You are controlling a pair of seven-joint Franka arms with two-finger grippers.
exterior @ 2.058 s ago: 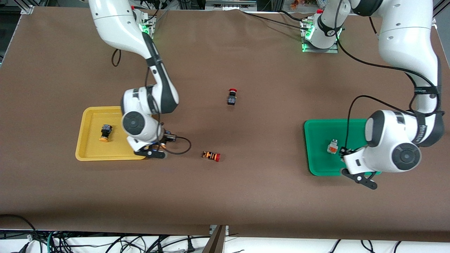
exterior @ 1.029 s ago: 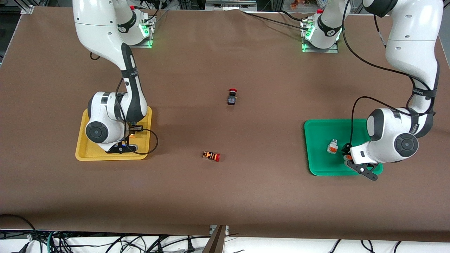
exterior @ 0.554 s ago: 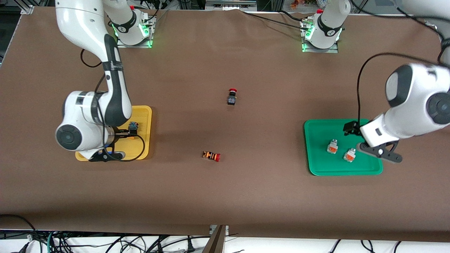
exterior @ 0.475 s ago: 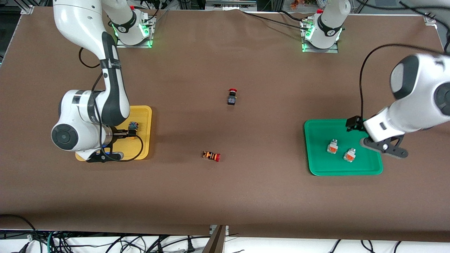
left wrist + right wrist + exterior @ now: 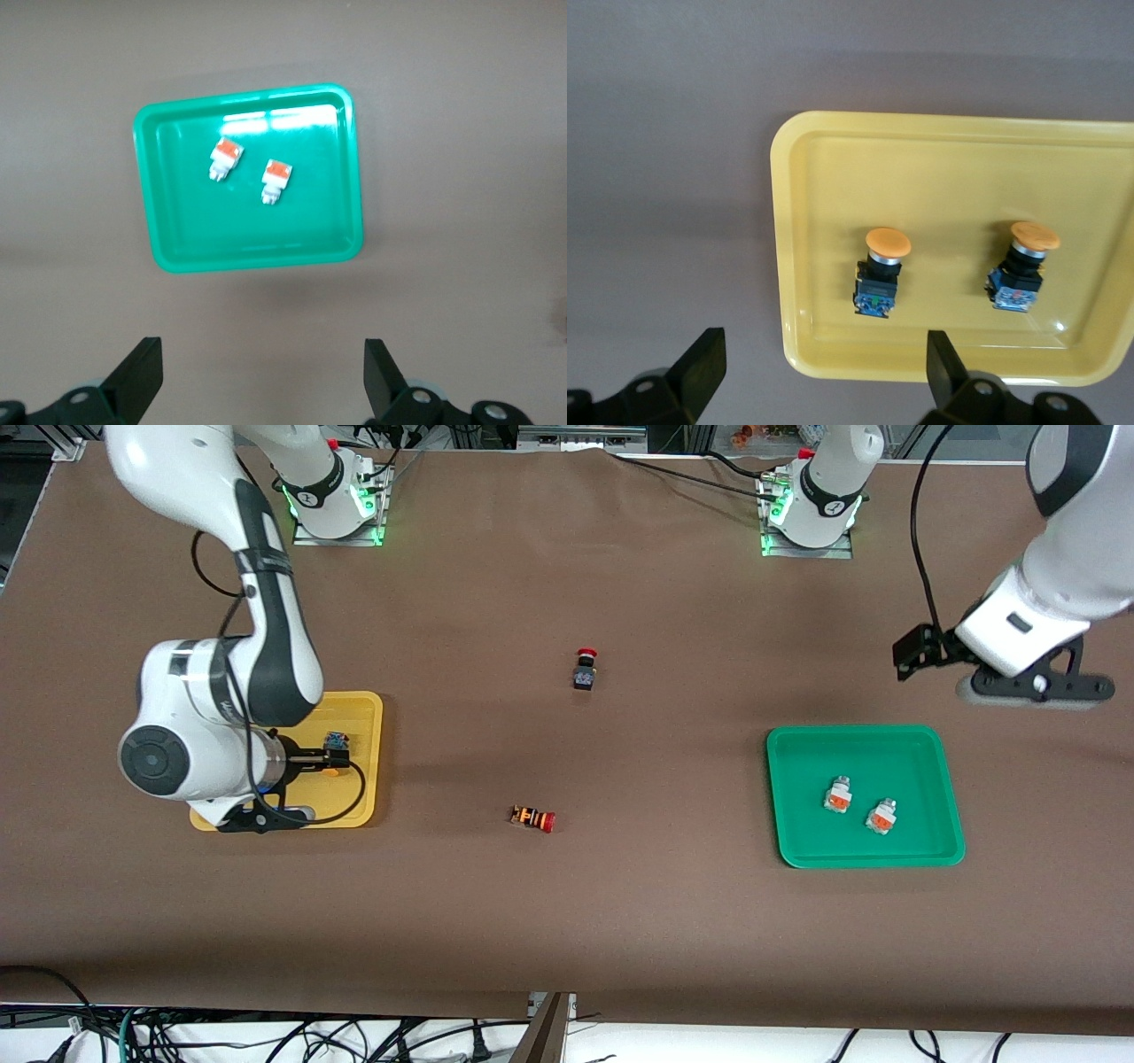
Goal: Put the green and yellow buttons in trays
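I judge sorting done: my shallow green plastic tray holds both white-grey orange-faced buttons, and my shallow yellow plastic tray holds both black-bodied orange-capped buttons. My left gripper hangs over bare brown table, spread wide, empty. My right gripper hangs over the yellow tray, spread, empty. The red-capped black button and striped red-capped button lie mid-table, not mine to move.

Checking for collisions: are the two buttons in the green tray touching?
Apart. The left wrist view shows green tray floor between the two white-grey buttons.
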